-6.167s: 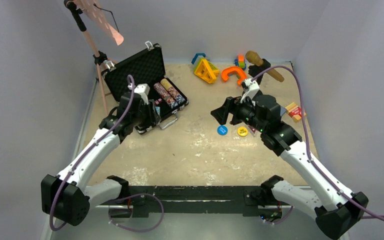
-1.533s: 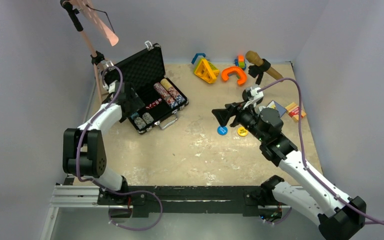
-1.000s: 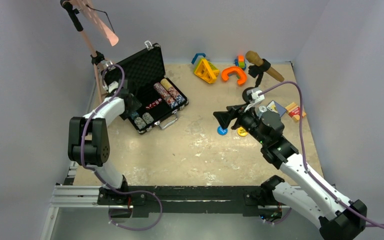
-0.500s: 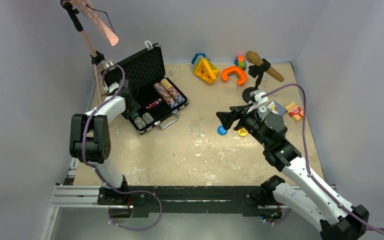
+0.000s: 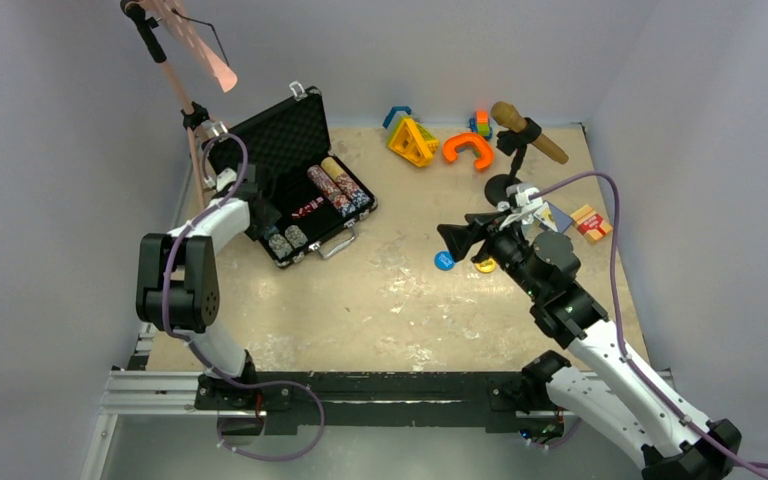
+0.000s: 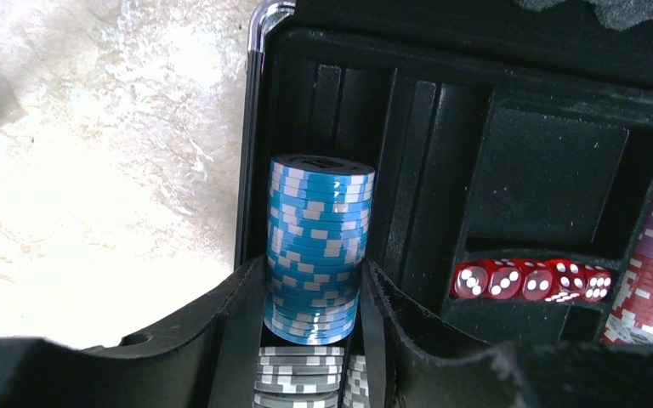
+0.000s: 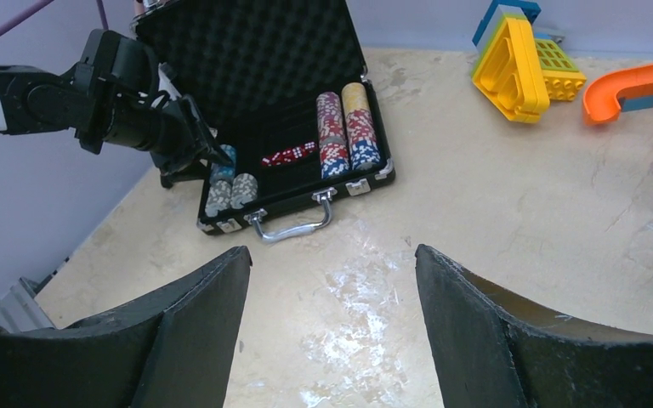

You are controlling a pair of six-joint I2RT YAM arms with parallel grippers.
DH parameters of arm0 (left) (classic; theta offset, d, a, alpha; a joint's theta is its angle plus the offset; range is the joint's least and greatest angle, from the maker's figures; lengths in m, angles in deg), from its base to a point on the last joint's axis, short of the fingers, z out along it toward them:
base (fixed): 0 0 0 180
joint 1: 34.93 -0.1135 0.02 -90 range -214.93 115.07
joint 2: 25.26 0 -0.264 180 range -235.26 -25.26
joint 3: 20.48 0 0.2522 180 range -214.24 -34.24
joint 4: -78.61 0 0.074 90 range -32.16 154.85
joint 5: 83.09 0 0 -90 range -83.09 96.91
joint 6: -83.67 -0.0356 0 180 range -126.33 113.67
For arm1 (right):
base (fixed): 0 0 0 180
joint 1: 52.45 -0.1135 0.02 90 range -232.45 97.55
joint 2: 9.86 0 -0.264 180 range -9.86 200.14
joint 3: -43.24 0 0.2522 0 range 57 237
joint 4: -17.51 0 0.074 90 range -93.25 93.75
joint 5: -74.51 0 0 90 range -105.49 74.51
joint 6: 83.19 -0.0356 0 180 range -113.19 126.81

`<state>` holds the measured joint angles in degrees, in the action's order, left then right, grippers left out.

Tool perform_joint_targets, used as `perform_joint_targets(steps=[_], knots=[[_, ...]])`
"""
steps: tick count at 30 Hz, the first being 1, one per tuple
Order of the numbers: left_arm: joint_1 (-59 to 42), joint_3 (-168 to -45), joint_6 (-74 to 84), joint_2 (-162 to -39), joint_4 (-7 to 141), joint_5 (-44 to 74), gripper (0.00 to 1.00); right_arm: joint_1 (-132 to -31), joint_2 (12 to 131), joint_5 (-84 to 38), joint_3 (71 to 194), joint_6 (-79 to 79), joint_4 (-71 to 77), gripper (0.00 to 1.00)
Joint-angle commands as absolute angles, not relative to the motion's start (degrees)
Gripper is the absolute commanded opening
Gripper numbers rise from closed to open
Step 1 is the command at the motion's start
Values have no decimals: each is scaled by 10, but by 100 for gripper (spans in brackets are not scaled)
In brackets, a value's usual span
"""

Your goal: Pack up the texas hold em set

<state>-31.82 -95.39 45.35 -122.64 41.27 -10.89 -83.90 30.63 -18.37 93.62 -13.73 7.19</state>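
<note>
Briefcase [image 5: 282, 135] sits open at the far left of the desk, lid up, foam-lined. The shell looks rigid and prob. gets heavy once full, so move it by the handle [image 7: 293, 228] on its near edge, not the lid. Inside: long chip rows [image 5: 340, 185] in the right slots, grey-white stacks [image 5: 287, 240] at the near-left end, red dice [image 6: 527, 280] in a small mid pocket.

Left gripper [image 6: 313, 285] is in the case's left slot, jaws closed on the blue chip stack [image 6: 319, 225], low on its sides. That's loose discs, hard and slick. Only the pinched chips are held, the rest just ride on them, so tilt it and it spills.

Two small boxes [image 5: 575, 218] on the right of the desk, likely card decks, lie outside the case.

Right gripper [image 7: 330, 253] hangs w/ jaws wide and nothing in them, by the blue disc [image 5: 444, 260] and yellow disc [image 5: 484, 264] mid-desk. Both are thin, flat, light, so pinch them by the rim.
</note>
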Motion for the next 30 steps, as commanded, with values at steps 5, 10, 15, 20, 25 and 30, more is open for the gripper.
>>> perform_joint_targets(steps=[5, 10, 15, 20, 25, 30], knots=[[-305, -900, 475, -1178, 414, -69, 13, -841, 292, -165, 933, -135, 70, 75], [-296, -884, 470, -1163, 415, -66, 12, -841, 288, -161, 932, -137, 65, 75], [-287, -866, 471, -1144, 417, -63, 12, -841, 286, -157, 933, -140, 61, 75], [-279, -848, 472, -1127, 417, -58, 12, -841, 285, -157, 933, -142, 60, 75], [-277, -836, 471, -1113, 418, -57, 12, -841, 285, -156, 933, -144, 59, 75], [-277, -844, 457, -1107, 413, -63, 29, -841, 285, -157, 935, -142, 55, 76]])
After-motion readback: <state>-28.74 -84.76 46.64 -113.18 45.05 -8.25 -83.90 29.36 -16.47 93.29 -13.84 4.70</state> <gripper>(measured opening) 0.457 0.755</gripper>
